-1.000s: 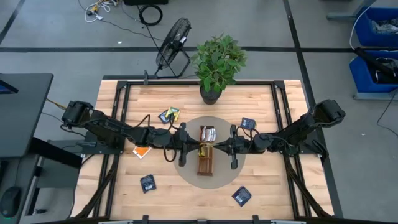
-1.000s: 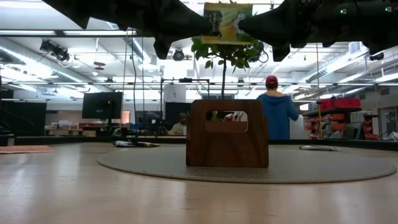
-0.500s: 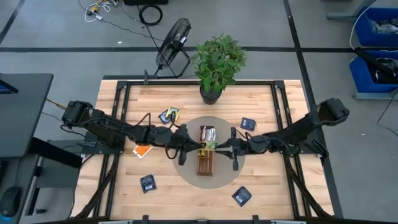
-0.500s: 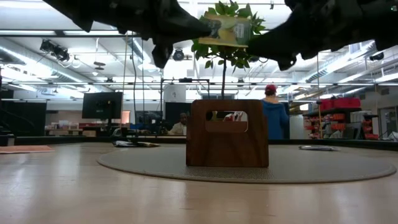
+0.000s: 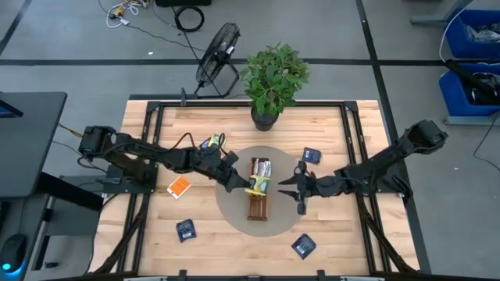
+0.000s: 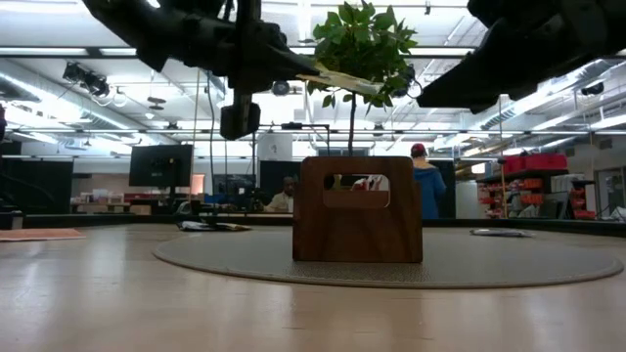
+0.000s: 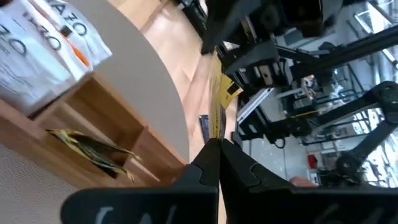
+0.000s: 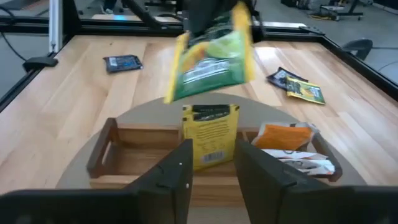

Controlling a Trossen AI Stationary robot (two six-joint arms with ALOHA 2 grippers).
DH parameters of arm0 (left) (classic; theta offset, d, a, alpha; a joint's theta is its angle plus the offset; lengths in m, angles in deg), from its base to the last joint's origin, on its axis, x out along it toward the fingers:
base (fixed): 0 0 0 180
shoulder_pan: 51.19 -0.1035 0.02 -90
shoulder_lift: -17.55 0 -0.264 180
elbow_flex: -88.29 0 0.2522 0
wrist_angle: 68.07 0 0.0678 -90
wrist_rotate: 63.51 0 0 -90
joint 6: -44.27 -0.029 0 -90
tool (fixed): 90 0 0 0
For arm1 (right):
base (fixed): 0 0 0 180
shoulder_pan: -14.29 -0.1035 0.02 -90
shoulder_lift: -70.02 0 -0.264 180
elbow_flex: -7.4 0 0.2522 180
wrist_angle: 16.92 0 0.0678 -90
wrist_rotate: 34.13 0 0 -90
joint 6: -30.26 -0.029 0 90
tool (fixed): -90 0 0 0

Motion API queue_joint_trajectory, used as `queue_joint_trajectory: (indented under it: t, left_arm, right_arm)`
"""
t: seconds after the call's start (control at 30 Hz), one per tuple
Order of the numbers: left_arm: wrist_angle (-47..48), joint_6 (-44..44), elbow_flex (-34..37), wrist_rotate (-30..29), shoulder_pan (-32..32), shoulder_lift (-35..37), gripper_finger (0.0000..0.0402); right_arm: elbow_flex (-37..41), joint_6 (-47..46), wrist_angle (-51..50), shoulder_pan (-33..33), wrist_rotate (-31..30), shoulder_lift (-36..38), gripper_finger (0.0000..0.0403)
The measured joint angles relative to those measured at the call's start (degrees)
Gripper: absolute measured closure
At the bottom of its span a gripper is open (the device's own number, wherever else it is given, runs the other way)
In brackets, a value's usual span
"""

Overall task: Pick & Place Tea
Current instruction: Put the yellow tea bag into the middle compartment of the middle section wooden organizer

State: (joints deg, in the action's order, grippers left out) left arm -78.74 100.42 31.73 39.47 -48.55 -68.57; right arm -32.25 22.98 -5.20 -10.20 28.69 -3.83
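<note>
Left gripper [image 5: 248,186] reaching in from the left over the long wooden tray [image 5: 258,209], closed on one green-yellow sachet [image 5: 258,186] and holding it in the air above the tray; seen in the low view as a thin tilted sliver [image 6: 337,82] pinched at the fingertips, well above the tray's end wall [image 6: 358,210]; seen in the right wrist view face-on and hanging over the tray [image 8: 214,59]. Inside the tray, counted from the right wrist view: one yellow sachet [image 8: 209,135] standing upright in a middle compartment, and a small stack of white-and-orange sachets [image 8: 289,144] in the end compartment, number in the stack not clear. Tray resting on a round grey mat [image 5: 234,218] in the middle of the bench [image 5: 156,117]. Loose on the bench, counted from above: one orange sachet [image 5: 180,186] at the left, one dark sachet [image 5: 186,229] toward the near left, a dark and a yellow one overlapping [image 5: 212,144] just behind the left arm, one dark sachet [image 5: 312,155] behind the right arm, one dark sachet [image 5: 304,246] toward the near right. Right gripper [image 5: 295,187] just beside the tray on its right, fingers parted moderately, holding nothing and touching nothing. One potted plant [image 5: 271,82] at the far edge of the bench.
</note>
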Motion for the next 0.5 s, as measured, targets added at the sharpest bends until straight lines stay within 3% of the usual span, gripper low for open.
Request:
queue_joint_trajectory:
  t: [0.23,0.37,0.5]
  left_arm:
    - [2.4,-5.2,0.0,-0.3,-0.8,0.0,0.0401]
    - [3.4,-14.5,-0.5,-1.2,-1.0,0.0,0.0401]
    - [9.9,-31.6,-3.9,-1.5,-1.9,0.0,0.0401]
  right_arm:
    - [0.3,-0.3,-0.4,-3.1,-2.4,0.0,0.0287]
    - [1.7,-1.9,0.4,-3.8,-2.4,0.0,0.0291]
    - [3.7,-5.2,1.9,-3.7,-2.4,0.0,0.0291]
